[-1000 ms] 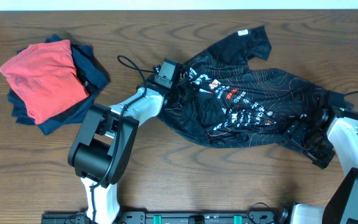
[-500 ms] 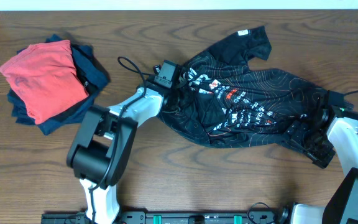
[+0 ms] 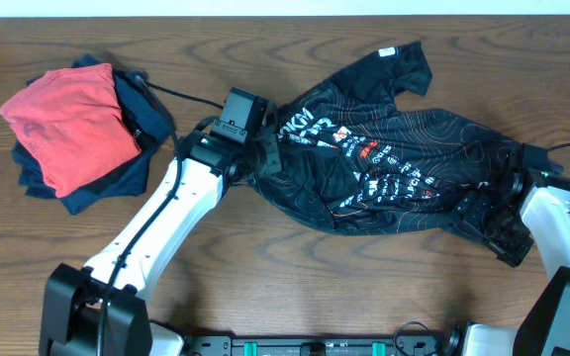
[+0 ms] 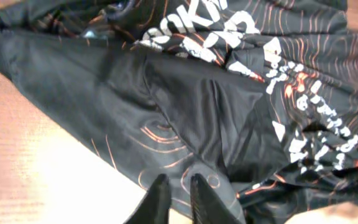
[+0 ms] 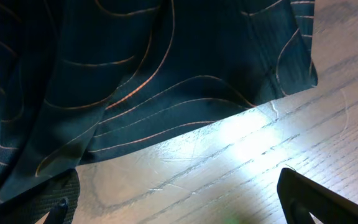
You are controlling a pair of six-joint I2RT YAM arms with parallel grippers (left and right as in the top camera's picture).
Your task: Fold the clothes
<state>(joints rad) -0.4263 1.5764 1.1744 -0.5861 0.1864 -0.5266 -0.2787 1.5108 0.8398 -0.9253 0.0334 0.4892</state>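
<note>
There is one black short-sleeved sports shirt (image 3: 394,158) with thin orange lines and white letters. There is one folded red cloth (image 3: 67,124). It lies on a pile of folded dark blue cloths (image 3: 139,111), and how many blue ones there are cannot be told. There are two white and black robot arms, the left arm (image 3: 161,210) and the right arm (image 3: 552,213). There are two grippers, the left gripper (image 4: 176,194) and the right gripper (image 5: 179,190), each with two fingers. There is one brown wooden table (image 3: 295,287).

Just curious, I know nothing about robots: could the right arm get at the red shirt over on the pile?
Probably not. The right arm sits at the opposite end from the red shirt, with the jersey and the left arm lying between.
</note>
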